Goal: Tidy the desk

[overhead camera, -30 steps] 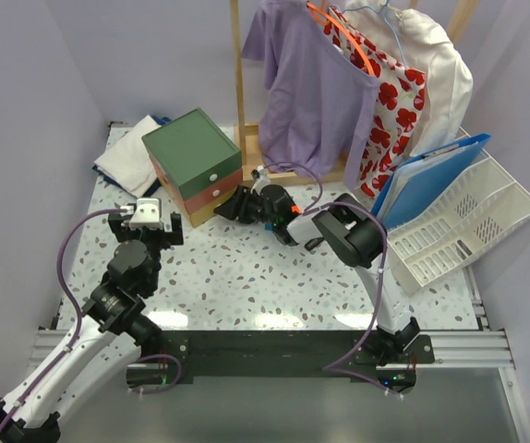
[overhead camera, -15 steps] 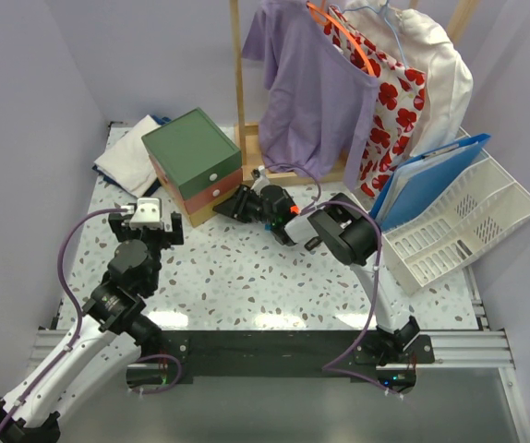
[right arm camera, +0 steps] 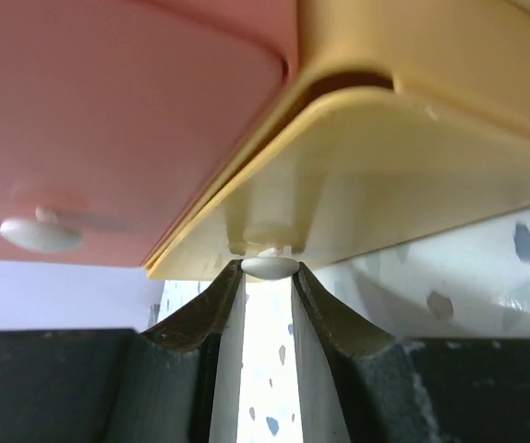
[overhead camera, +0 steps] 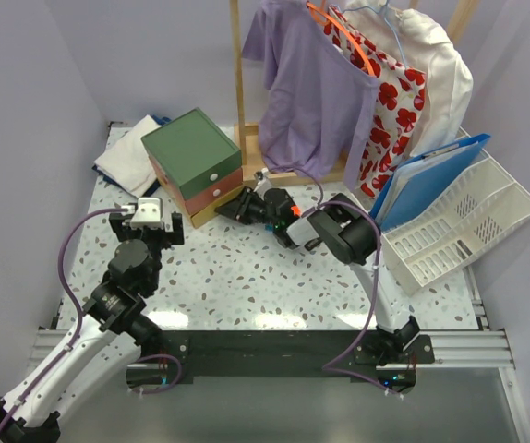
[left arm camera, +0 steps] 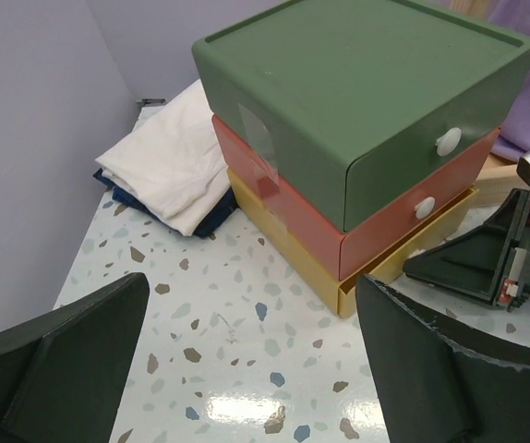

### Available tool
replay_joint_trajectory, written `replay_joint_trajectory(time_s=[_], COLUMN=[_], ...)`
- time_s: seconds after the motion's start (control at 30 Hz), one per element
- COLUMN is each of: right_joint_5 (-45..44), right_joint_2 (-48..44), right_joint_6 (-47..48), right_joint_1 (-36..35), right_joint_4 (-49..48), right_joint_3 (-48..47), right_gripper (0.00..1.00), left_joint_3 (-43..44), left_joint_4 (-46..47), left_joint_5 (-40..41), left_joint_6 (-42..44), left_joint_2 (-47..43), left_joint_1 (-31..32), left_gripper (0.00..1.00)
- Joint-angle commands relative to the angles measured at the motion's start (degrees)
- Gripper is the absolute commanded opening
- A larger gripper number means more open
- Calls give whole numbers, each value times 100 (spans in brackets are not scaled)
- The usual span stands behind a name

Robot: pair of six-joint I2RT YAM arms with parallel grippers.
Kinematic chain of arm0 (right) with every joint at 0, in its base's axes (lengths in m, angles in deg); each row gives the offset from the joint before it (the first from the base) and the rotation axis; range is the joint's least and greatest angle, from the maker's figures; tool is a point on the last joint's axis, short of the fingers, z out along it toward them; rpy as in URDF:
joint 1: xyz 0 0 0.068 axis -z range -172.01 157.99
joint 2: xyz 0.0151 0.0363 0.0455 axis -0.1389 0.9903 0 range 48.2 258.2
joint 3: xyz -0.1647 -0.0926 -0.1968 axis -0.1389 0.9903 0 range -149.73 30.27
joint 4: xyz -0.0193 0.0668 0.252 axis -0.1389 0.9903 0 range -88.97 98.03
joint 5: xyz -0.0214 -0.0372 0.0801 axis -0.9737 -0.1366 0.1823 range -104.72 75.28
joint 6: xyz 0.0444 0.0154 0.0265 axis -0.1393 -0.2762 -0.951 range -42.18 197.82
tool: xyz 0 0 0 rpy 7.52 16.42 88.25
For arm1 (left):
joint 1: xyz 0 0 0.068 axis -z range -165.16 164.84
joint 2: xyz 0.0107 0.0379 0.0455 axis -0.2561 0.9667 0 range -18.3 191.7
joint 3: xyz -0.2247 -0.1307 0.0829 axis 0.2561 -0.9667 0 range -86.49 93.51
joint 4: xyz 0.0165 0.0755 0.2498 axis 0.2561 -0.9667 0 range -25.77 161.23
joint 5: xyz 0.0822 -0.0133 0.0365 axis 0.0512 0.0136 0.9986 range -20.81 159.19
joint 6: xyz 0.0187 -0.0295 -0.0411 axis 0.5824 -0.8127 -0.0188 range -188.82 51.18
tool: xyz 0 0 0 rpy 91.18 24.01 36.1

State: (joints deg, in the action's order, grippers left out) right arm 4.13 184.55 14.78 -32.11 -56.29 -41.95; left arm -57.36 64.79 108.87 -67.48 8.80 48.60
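Two fingers of your right gripper (right arm camera: pixel 267 281) flank the small white knob (right arm camera: pixel 269 266) of the yellow drawer (right arm camera: pixel 413 157). It is the lowest in the stack of drawers (overhead camera: pixel 194 166) at the back left of the desk (overhead camera: pixel 246 277). The fingers stand narrow, tips at the knob's sides; whether they pinch it yet I cannot tell. The knob lies dead ahead of them, and the drawer, jutting out a little, slides at an angle to that line. Your left gripper (left arm camera: pixel 251 286) hovers near the stack, spread wide, holding nothing.
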Motion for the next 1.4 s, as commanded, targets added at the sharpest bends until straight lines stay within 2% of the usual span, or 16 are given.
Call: replay_joint_trajectory(time_s=[0.0,0.27,0.37,0.43,0.47,0.67,0.9,1.1,1.37], right_joint_5=[-154,189,294,391,426,541,523,470,505], right_joint_2=[-662,-1558,-1630,-1595,-1568,-1024,-514,-443,-22], right_joint_6=[266,688,750,724,724,829,777,803,399], right_joint_1=[186,195,195,195,178,160,160,151,116], right_joint_4=[-298,-297,-403,-377,-298,396,854,1021,758], right_joint_3=[586,2124,2239,2021,1898,781,-106,-125,-476], right_gripper=[17,20,29,36,42,52,53,54,52], left_joint_3=[-12,14,23,32,41,50,58,58,58], left_joint_4=[380,336,336,301,292,266,274,292,275], left_joint_5=[-74,-206,-311,-356,-391,-435,-435,-461,-488], left_joint_6=[103,77,59,33,33,-29,-20,-20,-3], left_joint_2=[-72,-204,-248,-266,-275,-371,-301,-248,-187], left_joint_1=[-36,-36,-45,-45,-36,-45,-45,-45,-45], left_gripper=[100,100,100,100,100,100,100,100,100])
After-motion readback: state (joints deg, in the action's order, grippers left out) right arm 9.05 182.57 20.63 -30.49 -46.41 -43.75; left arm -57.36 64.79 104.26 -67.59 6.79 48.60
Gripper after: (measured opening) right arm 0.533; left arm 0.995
